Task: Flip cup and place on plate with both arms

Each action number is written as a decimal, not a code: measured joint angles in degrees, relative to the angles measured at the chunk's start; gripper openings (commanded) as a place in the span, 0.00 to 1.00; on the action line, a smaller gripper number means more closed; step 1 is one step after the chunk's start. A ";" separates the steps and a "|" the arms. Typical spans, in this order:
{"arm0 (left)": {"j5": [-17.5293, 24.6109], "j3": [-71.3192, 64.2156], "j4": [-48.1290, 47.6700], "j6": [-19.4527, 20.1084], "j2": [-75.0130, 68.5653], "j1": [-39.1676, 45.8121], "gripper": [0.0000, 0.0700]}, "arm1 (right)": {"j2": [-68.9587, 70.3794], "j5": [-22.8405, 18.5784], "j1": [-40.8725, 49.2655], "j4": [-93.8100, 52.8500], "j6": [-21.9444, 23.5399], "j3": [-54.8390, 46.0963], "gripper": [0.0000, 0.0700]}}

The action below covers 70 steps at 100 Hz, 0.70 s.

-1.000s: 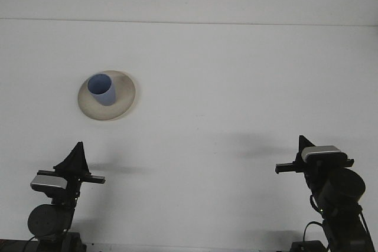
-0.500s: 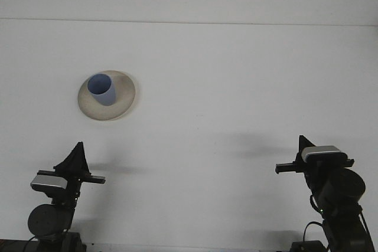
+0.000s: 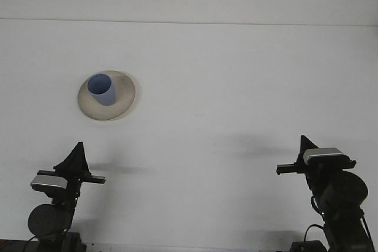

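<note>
from my seat i see the 2 arms parked at the near edge of the surface, 1 in each lower corner. the left gripper sits low at the bottom left, its dark fingers tapering up to a single point, with nothing between or against them; from this angle i cannot tell whether they are spread or pressed together. the right gripper sits at the bottom right at about the same height, also showing only a dark pointed tip above its pale wrist block, holding nothing, and again i cannot tell how its fingers stand. each arm throws a soft shadow on the white surface just beyond it.

past the arms there is a wide stretch of bare white surface. farther out, on the left side and well apart from both grippers, lies the plate, round and beige. the cup stands on the plate, touching it, set at about the plate's middle. the cup is blue, upright, and its open mouth faces up so i can look into it. it is nearer the left arm than the right.

beyond the plate, a faint line runs across where the surface ends.
</note>
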 measured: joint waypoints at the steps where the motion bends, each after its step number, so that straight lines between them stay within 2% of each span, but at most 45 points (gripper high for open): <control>1: -0.02 0.00 0.00 0.00 0.00 0.00 0.02 | -0.35 -0.02 -0.02 0.02 0.00 0.00 0.00; 19: 0.00 0.00 0.00 0.00 0.00 0.00 0.02 | -7.08 -0.11 -0.72 3.32 0.00 -2.49 0.00; 41: -0.02 0.00 -0.04 0.00 0.00 0.00 0.02 | -15.58 -0.09 -2.64 10.16 0.00 -12.44 0.00; 70: -0.02 0.00 -0.07 0.00 0.00 0.00 0.02 | -26.88 -0.09 -5.01 11.37 0.00 -21.66 0.00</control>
